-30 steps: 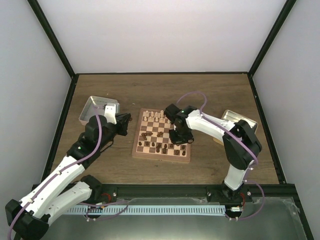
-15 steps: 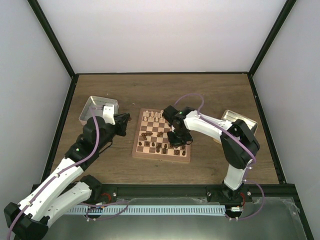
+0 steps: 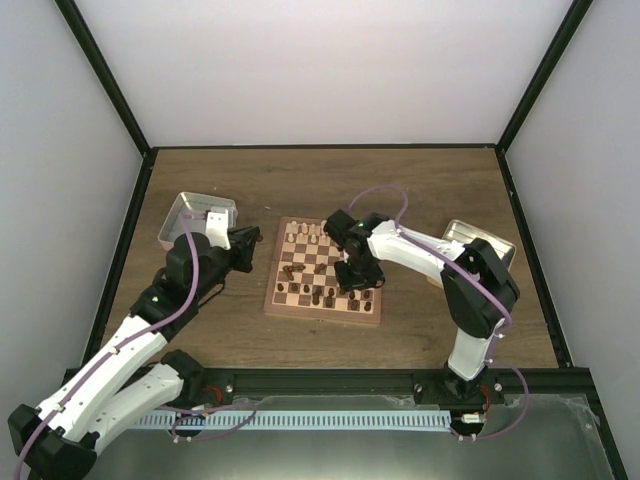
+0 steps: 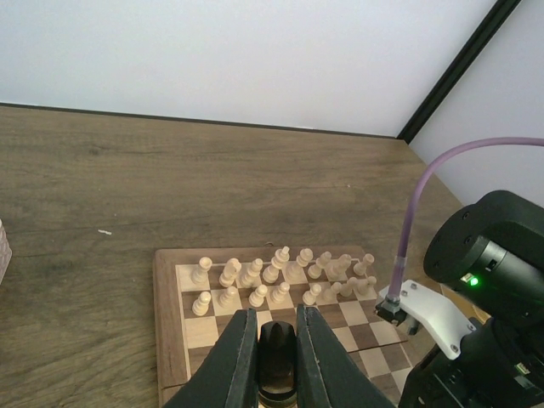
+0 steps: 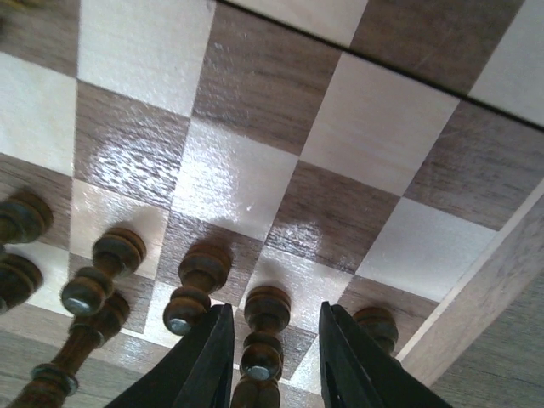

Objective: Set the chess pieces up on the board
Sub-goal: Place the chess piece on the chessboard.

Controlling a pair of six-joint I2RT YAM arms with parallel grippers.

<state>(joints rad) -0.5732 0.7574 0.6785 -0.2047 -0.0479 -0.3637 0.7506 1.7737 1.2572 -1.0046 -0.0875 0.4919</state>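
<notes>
Square checkered wooden board (image 4: 167, 331): mid-desk.
Pale cream wooden chessmen (image 4: 280, 257): two far rows apparently complete.
Dark brown wooden chessmen (image 5: 194, 289): near rows part-filled, strays mid-board.
My left end effector (image 4: 275, 319): clamped on one dark chessman (image 4: 276, 365).
My right end effector (image 5: 276, 310): parted, straddling a standing dark pawn (image 5: 259, 344).

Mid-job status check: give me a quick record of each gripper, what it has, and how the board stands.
left gripper: shut on held dark piece, by the left edge of the board
right gripper: open, jaws either side of standing dark piece, near the board's right edge
cream pieces: two rows along far edge
other dark pieces: several standing, near side
</notes>
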